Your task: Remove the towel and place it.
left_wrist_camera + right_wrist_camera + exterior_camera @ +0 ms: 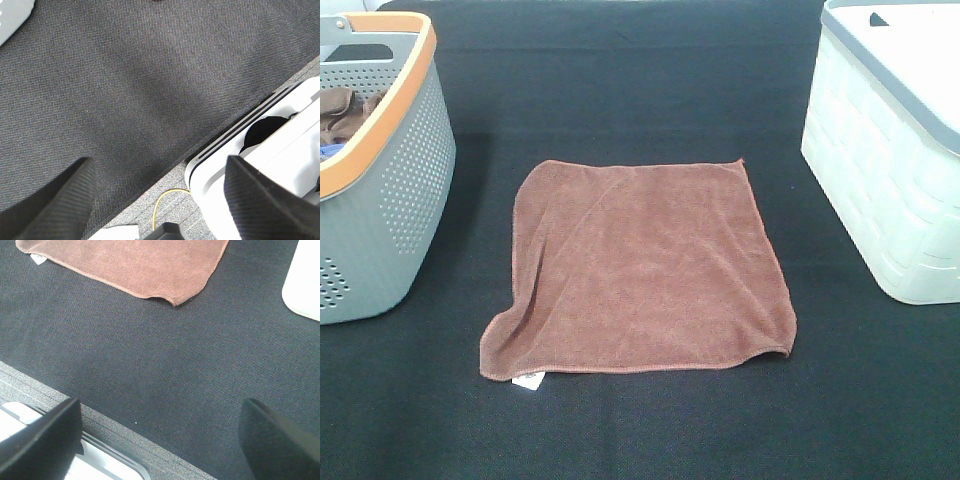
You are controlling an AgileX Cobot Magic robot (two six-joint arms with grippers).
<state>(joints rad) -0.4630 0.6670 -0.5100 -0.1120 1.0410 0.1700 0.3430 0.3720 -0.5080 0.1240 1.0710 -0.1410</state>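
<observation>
The towel [640,270], a reddish-brown square cloth, lies spread flat on the black table between two baskets, its small white tag [529,380] at the near left corner. The right wrist view shows the towel's near edge [135,262] and tag [36,258]. My right gripper [161,405] is open and empty over bare table near the front edge, short of the towel. Also open and empty, my left gripper [159,165] hangs over bare black cloth at the table's edge. Neither gripper appears in the exterior high view.
A grey perforated basket with an orange rim [410,190] stands at the left, with another brown cloth [345,110] inside. A white basket [890,190] stands at the right. A white machine base [280,150] and a yellow cable [165,200] lie beyond the table edge.
</observation>
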